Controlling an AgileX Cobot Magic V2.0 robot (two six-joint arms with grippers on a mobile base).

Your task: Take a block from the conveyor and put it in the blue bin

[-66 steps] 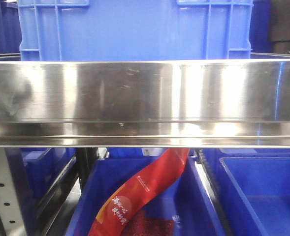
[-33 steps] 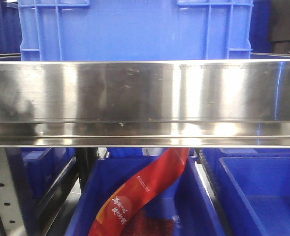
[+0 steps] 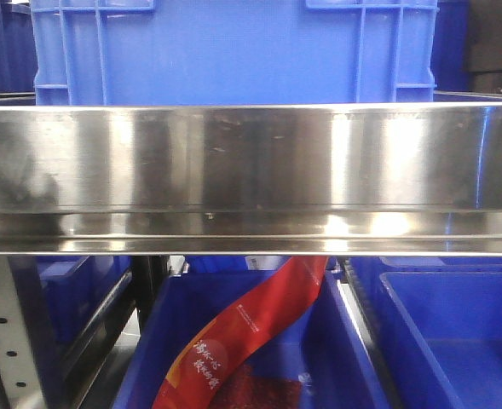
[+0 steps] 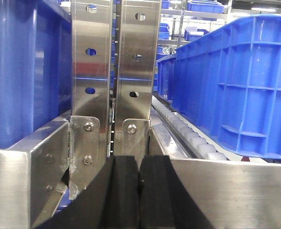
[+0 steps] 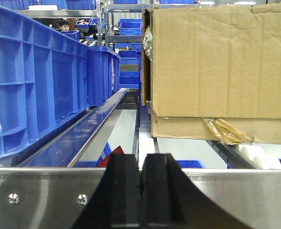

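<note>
From the left wrist, the left gripper has its black fingers pressed together in front of a steel rail, with two upright steel posts behind and a blue crate on rollers to the right. From the right wrist, the right gripper is likewise closed with nothing between its fingers, blue crates at left and a cardboard box at right. No block or belt shows in any view; the front view shows a steel rail, a blue bin behind it and a red bag in a lower bin.
</note>
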